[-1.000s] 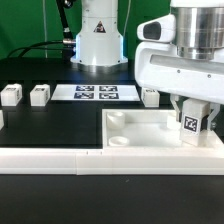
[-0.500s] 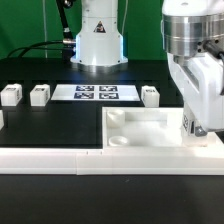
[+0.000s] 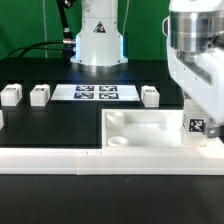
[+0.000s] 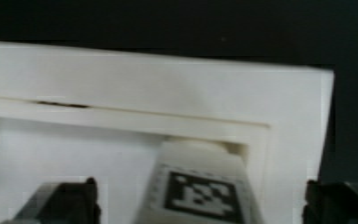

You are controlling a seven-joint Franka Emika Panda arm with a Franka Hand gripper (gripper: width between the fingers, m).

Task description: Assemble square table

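Observation:
The white square table top (image 3: 150, 122) lies tray-like on the black table, with a round socket (image 3: 118, 141) at its near corner. A white leg with a black-white tag (image 3: 199, 125) stands upright in the top's corner at the exterior view's right. My gripper (image 3: 200, 130) hangs over that corner and straddles the leg. In the wrist view the tagged leg (image 4: 204, 192) stands between my two dark fingertips (image 4: 66, 203), with a gap on each side. The gripper (image 4: 206, 207) is open.
Three loose white legs (image 3: 12, 95), (image 3: 39, 95), (image 3: 150, 95) stand in a row beside the marker board (image 3: 93, 93). A long white L-shaped rail (image 3: 60, 157) runs along the front of the table top. The robot base (image 3: 98, 40) stands behind.
The gripper's wrist has turned above the right corner and moved slightly rightwards. The leg's tag faced the camera, has turned to the leg's left side, and another tag faces the camera now.

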